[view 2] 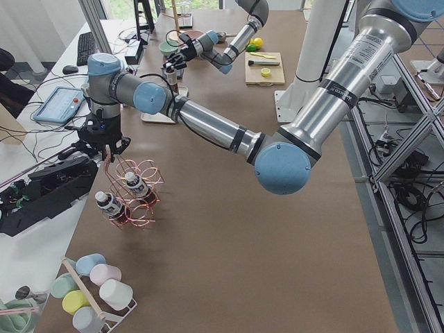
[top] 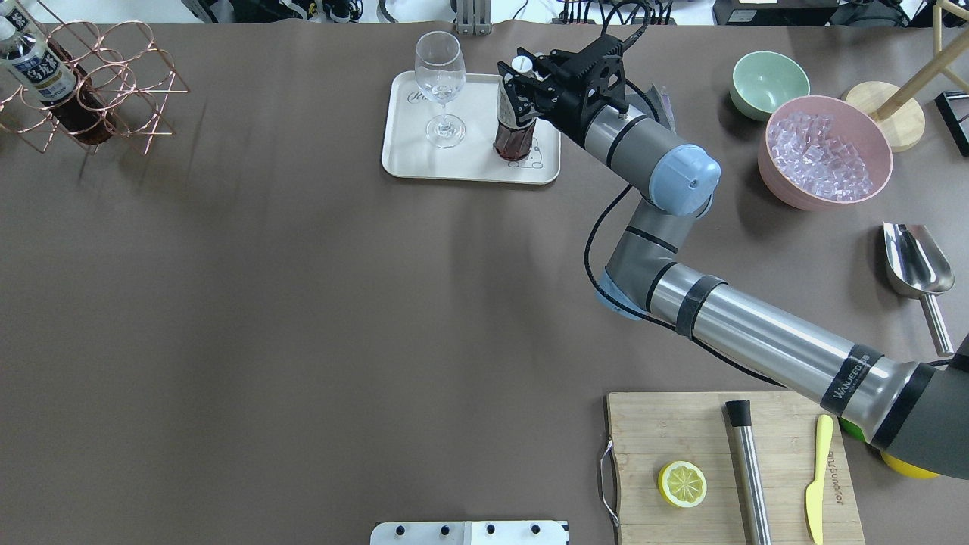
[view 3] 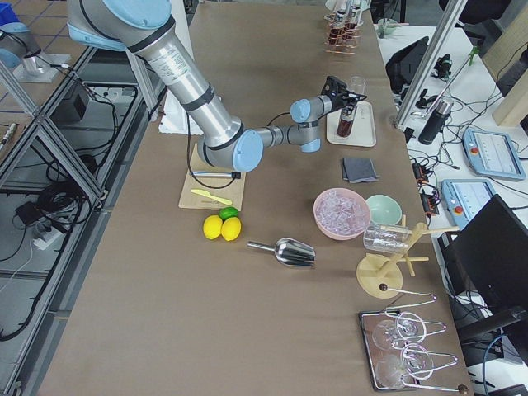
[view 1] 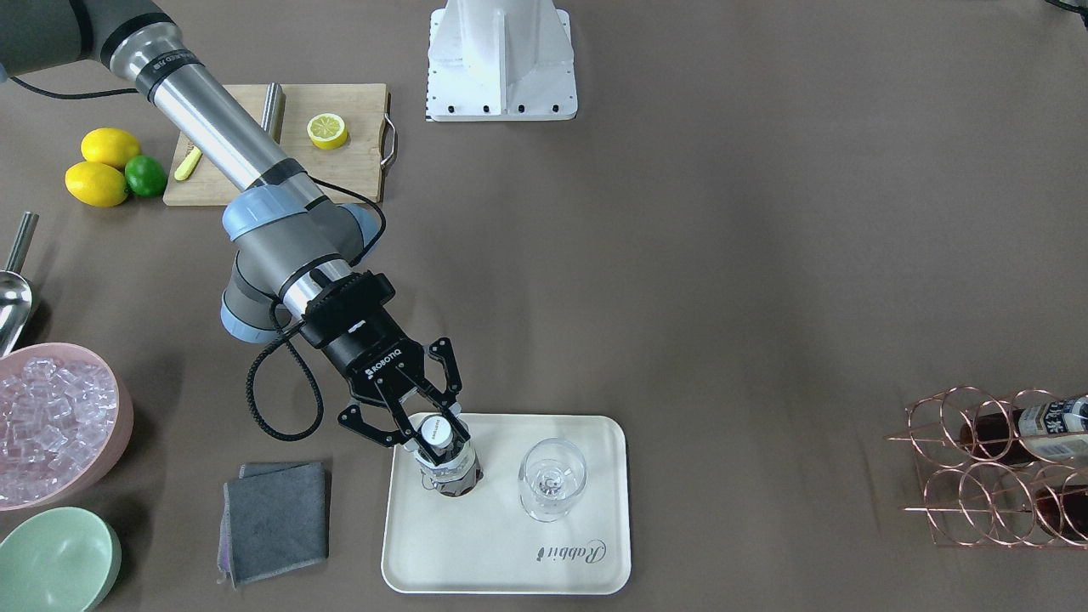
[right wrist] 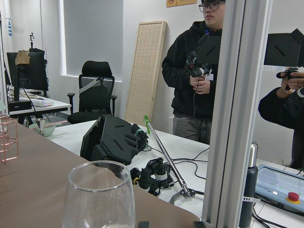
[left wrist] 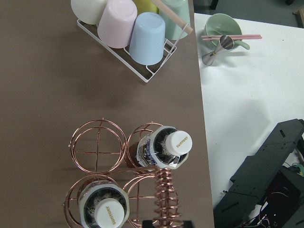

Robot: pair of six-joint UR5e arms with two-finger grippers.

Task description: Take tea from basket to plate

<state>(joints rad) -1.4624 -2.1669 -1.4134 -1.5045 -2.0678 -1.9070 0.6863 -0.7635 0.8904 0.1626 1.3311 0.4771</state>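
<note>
Overhead exterior: brown table [top: 303, 303]; right pincer [top: 521, 102] grips tea [top: 513, 140] on plate [top: 424, 165]; left pincer [view 2: 107, 156] unclear.

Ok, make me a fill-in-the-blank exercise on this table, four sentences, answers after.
1. The tea stands upright on the plate beside an empty ____.
2. The basket holds ____ more bottles.
3. The cut fruit on the cutting board is half a ____.
4. The pink bowl is full of ____.

Missing words: glass; two; lemon; ice.
</note>
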